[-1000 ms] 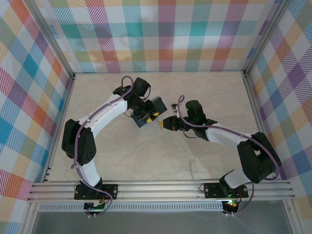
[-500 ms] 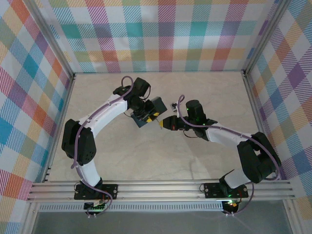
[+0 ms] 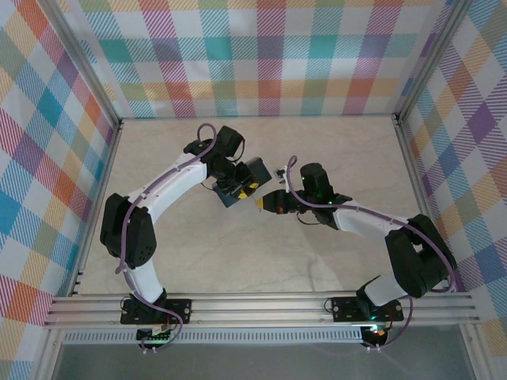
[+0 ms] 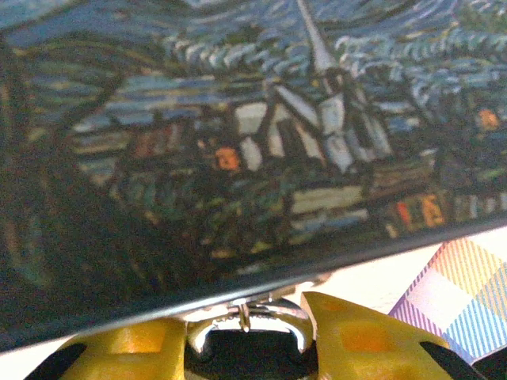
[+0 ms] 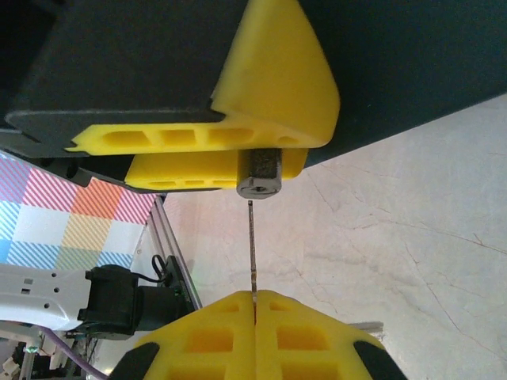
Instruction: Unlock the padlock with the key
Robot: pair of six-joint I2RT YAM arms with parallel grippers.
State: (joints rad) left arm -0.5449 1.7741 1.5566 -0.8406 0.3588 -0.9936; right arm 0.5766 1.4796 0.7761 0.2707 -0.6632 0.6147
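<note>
Pinching key (image 5: 252, 245) edge-on between fully closed yellow fingers of right gripper (image 5: 255, 296), thin blade aimed straight ahead in right wrist view. Tip just short of keyhole face of padlock (image 5: 259, 176); contact not resolvable. Padlock clamped between partly parted fingers of left gripper (image 4: 247, 336), shackle end toward left wrist camera and right at edge of dark blue printed tin (image 4: 238, 142). Tin behind padlock, above pale marbled table (image 5: 396, 229). Seen from top: both grippers tip to tip near table centre.
</note>
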